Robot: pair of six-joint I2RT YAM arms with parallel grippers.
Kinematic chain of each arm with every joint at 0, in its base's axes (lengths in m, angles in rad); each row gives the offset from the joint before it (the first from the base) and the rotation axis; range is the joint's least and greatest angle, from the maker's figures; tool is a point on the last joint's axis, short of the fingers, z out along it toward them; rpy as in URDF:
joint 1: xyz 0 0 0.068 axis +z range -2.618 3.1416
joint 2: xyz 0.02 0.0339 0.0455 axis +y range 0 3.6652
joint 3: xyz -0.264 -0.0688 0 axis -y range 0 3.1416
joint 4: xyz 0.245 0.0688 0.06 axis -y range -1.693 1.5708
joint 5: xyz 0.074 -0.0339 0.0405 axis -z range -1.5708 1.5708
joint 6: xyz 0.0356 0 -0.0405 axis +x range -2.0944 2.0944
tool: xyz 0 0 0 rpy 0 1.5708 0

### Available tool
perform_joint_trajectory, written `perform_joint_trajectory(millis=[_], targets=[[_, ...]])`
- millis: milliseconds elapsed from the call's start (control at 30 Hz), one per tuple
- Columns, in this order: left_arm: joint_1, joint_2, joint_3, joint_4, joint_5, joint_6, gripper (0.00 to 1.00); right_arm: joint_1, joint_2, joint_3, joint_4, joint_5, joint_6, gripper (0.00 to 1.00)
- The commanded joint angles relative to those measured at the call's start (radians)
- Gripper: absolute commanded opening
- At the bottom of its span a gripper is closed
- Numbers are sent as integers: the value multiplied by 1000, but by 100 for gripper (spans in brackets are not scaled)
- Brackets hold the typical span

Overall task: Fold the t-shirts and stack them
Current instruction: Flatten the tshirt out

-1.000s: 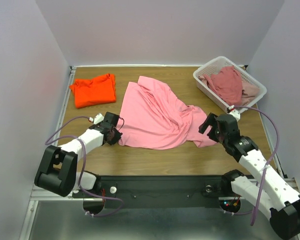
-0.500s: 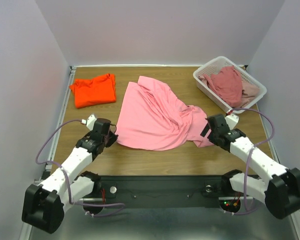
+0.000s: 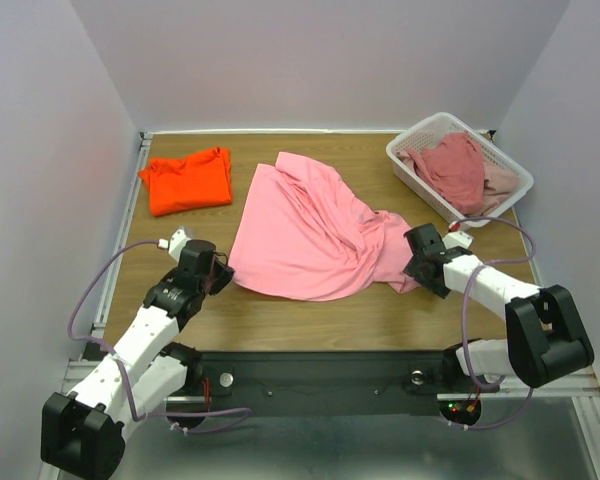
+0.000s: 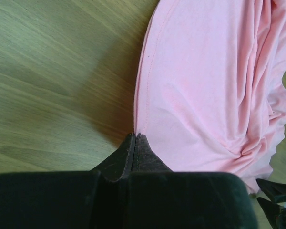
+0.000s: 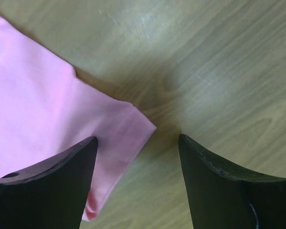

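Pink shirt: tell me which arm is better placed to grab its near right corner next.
Right. The right tool stands open low over the table, with the pink shirt corner lying between the fingers, so closing should catch it. The left tool is shut at the opposite hem.

The bubblegum-pink t-shirt (image 3: 310, 225) is one plain, even pink, its folds shading slightly darker (the stitched hem is a fine line of the same pink). The orange t-shirt (image 3: 187, 180) is bright and unpatterned. In the white slatted basket (image 3: 415, 180) lie a dusty rose t-shirt (image 3: 452, 165) and a paler pink t-shirt (image 3: 500, 178). The table (image 3: 380, 310) is mid-brown wood with streaky grain. The left arm (image 3: 145, 340) and right arm (image 3: 490, 285) are white with black joints and lilac cables (image 3: 90, 300). The left tool (image 4: 135, 138) and right tool (image 5: 137, 139) are matte black.
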Motion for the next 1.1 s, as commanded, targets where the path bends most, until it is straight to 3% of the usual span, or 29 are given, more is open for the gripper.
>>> perform_joint_trajectory(millis=[0,200,333,433,533,600,767,933,1067], targets=[[0,-19,-18,-1,4,18,0,-31,50,-15,96,-31,-14,74],[0,-31,-15,-12,-10,19,0,-35,95,-38,177,-99,-76,65],[0,-37,-3,-32,-26,18,0,-37,143,-42,227,-137,-96,47],[0,-44,9,-53,-44,13,0,-37,163,-47,259,-151,-107,38],[0,-53,17,-65,-53,12,0,-38,168,-53,282,-159,-127,21],[0,-62,23,-75,-58,12,0,-40,158,-59,311,-182,-149,1],[0,-76,101,-81,-47,66,0,-38,9,-42,311,-229,-185,0],[0,-99,308,-147,-88,134,0,-40,-347,73,279,-291,-258,0],[0,-116,564,-173,-98,193,0,-37,-468,377,170,-262,-326,0]])
